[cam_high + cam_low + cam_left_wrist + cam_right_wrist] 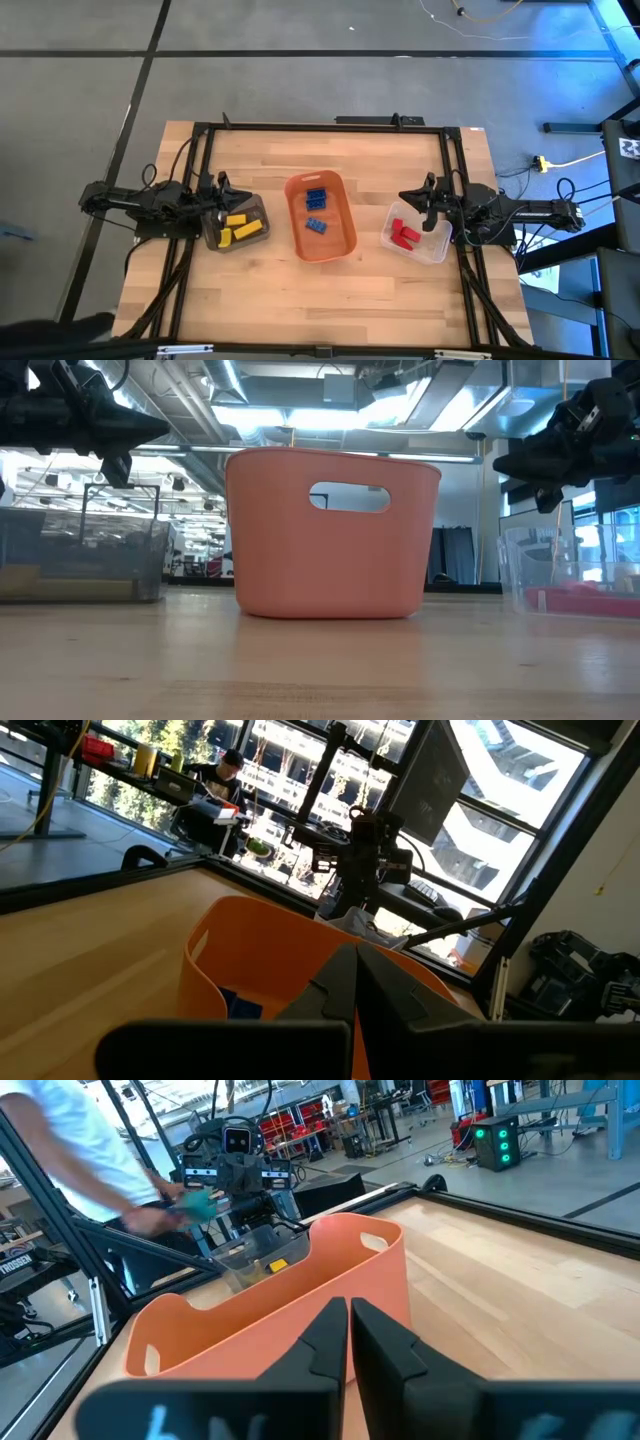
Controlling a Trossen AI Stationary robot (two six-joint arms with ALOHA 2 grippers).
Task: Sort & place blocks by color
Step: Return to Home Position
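Observation:
Blue blocks (317, 207) lie in the orange tub (343, 246) at the table's middle. Yellow blocks (241, 226) lie in the dark bin (258, 208) on the left, red blocks (404, 235) in the clear bin (432, 252) on the right. My left gripper (228, 193) hangs shut above the dark bin's far side and holds nothing. My right gripper (412, 199) hangs shut above the clear bin's far side, also with nothing in it. Both point level toward the tub, as the wrist views show: left gripper (356, 982), right gripper (348, 1332).
A black frame (320, 126) runs along the table's far edge and down both sides by the arms' bases. A person in a white shirt (70, 1150) moves behind the left arm, beyond the table. Bare wood lies near the front edge (320, 310).

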